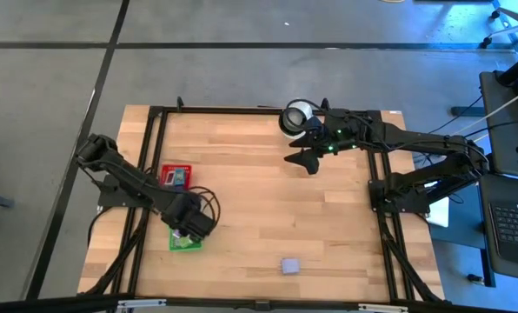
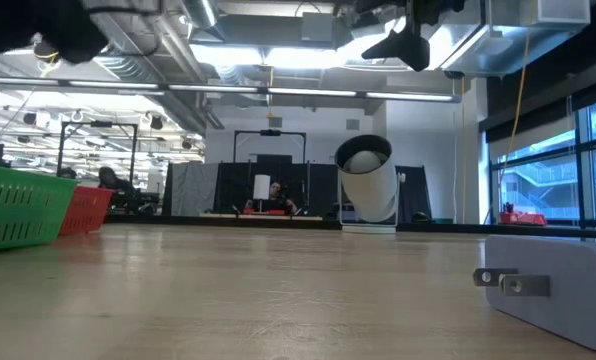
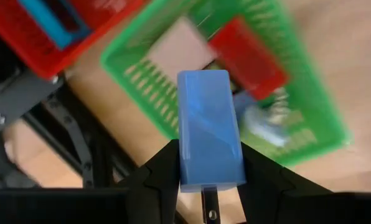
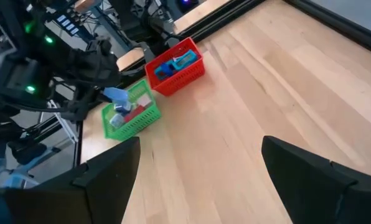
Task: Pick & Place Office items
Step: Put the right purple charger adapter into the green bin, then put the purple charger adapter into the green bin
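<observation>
My left gripper (image 1: 188,228) hangs above the green mesh tray (image 1: 186,240) at the table's left, shut on a blue block (image 3: 207,127). The tray (image 3: 297,81) holds a red piece (image 3: 248,56), a pink piece (image 3: 185,46) and other small items. The red mesh tray (image 1: 175,176) beside it holds blue pieces (image 4: 173,64). My right gripper (image 1: 307,159) is open and empty, raised over the far middle of the table. A lavender block (image 1: 290,266) lies flat on the table near the front edge. My left gripper pinches the blue block's two long sides near its lower end (image 3: 210,177) between its two fingers. The fingers point down from above. The block is lifted clear, over the green tray's edge.
A white round black-centred object (image 1: 295,116) stands at the far edge, near my right arm. A white plug adapter (image 2: 553,285) lies close to the low camera. Black frame rails (image 1: 146,174) run along the table's left and right sides. Bare wood lies in the middle.
</observation>
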`<action>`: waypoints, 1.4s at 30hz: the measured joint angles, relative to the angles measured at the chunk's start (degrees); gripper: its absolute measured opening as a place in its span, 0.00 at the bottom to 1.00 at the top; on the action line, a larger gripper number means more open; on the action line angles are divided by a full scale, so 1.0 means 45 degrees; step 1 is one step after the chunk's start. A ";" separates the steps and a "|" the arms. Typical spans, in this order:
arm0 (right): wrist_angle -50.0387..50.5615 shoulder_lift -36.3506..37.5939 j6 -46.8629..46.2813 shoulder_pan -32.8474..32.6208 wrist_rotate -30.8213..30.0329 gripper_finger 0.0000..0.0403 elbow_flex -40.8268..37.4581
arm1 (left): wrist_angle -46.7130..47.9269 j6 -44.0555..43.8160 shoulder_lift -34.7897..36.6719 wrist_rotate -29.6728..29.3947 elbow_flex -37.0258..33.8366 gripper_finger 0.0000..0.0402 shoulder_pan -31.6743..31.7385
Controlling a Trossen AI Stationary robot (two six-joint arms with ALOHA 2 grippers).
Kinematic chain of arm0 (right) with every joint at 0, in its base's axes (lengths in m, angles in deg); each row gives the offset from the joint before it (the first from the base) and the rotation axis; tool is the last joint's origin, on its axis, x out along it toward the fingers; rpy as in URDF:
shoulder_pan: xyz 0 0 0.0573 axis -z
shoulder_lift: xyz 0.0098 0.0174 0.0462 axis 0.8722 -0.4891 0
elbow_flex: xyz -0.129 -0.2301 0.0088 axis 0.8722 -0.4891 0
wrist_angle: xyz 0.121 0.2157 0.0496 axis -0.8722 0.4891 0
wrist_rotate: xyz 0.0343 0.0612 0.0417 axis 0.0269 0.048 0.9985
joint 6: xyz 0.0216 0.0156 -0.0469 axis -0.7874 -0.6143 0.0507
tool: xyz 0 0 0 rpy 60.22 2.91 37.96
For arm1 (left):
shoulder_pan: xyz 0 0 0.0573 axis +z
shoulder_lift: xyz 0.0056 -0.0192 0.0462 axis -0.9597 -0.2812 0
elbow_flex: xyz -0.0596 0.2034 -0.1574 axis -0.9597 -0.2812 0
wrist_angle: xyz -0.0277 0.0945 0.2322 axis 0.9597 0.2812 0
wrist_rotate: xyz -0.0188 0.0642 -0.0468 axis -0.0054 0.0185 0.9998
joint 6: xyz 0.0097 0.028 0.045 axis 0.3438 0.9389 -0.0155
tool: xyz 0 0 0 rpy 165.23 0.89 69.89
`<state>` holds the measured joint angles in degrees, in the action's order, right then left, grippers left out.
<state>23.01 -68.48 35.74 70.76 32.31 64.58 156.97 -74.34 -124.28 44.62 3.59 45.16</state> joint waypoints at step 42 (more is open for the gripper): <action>0.0560 -0.3309 -0.4876 -0.6822 -0.1899 0.84 -0.0005 | -0.0084 0.2834 0.0000 -0.2924 0.1773 0.52 0.0561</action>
<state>25.53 -83.37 13.80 40.06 23.77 64.56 156.59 -61.58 -124.28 31.46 11.57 47.68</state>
